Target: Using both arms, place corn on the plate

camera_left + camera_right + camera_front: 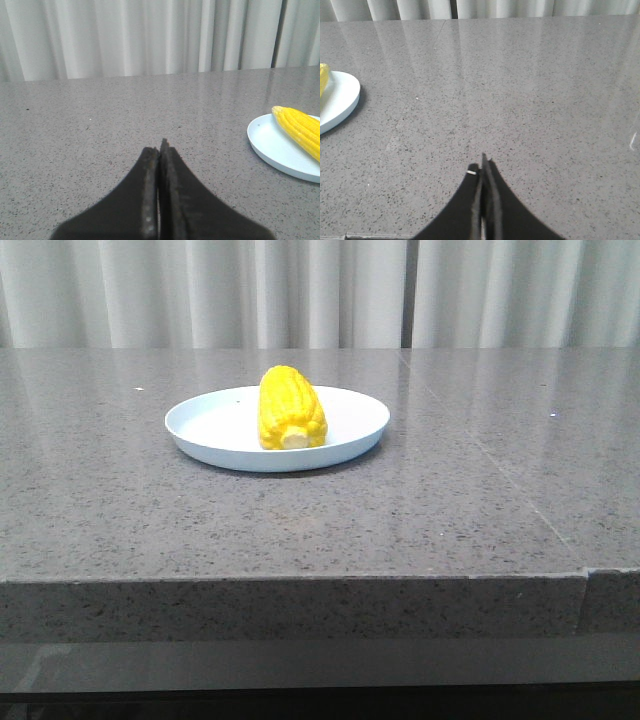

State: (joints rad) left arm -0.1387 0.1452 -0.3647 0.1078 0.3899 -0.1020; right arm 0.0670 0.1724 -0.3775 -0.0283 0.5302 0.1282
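Nearest to us in the left wrist view, the left hand was closed, its two black fingers pressed flat together to a point and holding nothing. It hung high over bare grey tabletop, pointing towards the far curtain, with the plate and corn off to one side, well apart from it.

The right hand was in the same pose: fingers shut tight against each other, empty, angled down over the speckled tabletop. Only the plate's edge and a sliver of corn showed at the border of that view, again well clear of the hand.

In the front view neither hand appeared. Past the tabletop's front edge, the plate sat flat towards the middle. The corn lay on it, near its centre, lengthwise away from us, with its pale stub end facing the camera. Behind the tabletop hung the pleated curtain.
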